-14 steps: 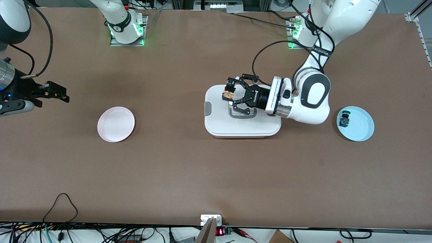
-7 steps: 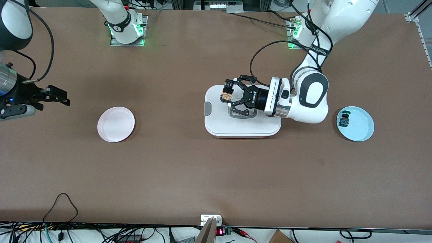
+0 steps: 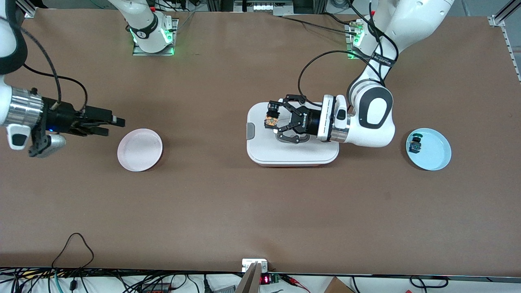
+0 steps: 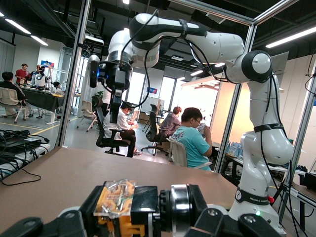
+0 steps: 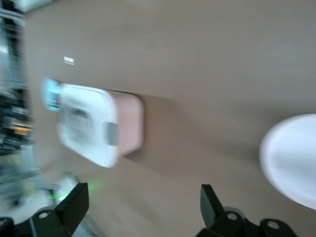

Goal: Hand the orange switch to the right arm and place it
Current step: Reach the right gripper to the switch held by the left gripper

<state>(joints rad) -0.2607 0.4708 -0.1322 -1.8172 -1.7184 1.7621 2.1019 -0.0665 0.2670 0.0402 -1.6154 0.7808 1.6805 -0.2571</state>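
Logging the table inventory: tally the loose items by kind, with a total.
Plates: 2, pink plate and blue plate.
Switches: 2, orange switch in the left hand, green-capped switch on the blue plate.
Lidded boxes: 1, white-lidded box.
Total: 5.

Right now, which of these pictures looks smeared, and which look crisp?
Right wrist view: smeared, the lidded box and pink plate soft-edged. Front view: crisp, orange switch clear. Left wrist view: sharp on the right arm, bright ceiling strips.

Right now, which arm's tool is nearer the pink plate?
Right. The right tool hovers just off the pink plate's rim; the left tool holds the orange switch over the white box.
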